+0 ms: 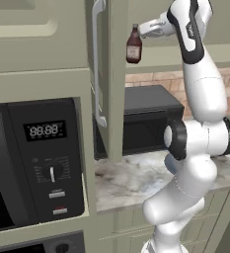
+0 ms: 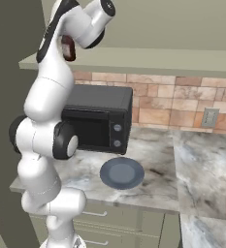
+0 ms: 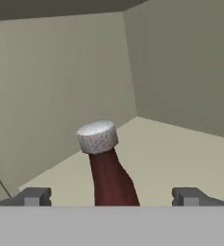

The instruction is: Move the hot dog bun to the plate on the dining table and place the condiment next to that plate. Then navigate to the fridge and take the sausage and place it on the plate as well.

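Observation:
The condiment [image 1: 134, 45] is a dark reddish-brown bottle with a pale label, standing upright on the shelf of an open upper cabinet. In the hand view the condiment [image 3: 108, 175] rises beyond my fingertips [image 3: 32, 197], its speckled pale cap toward the camera. My gripper [image 3: 111, 197] is open, both fingertips still just short of the bottle's neck and neither touching it. From the left base view my gripper [image 1: 141, 32] reaches in from the right at neck height. The arm covers most of the condiment [image 2: 68, 49] in the right base view. The hot dog bun, dining table with its plate, fridge and sausage are out of view.
The cabinet door [image 1: 106, 74] stands open to the left of the bottle. Below, a black microwave [image 2: 97, 121] sits on the marble counter [image 2: 201, 160] beside a small blue-grey plate [image 2: 122, 173]. A wall oven panel [image 1: 45, 158] fills the near left.

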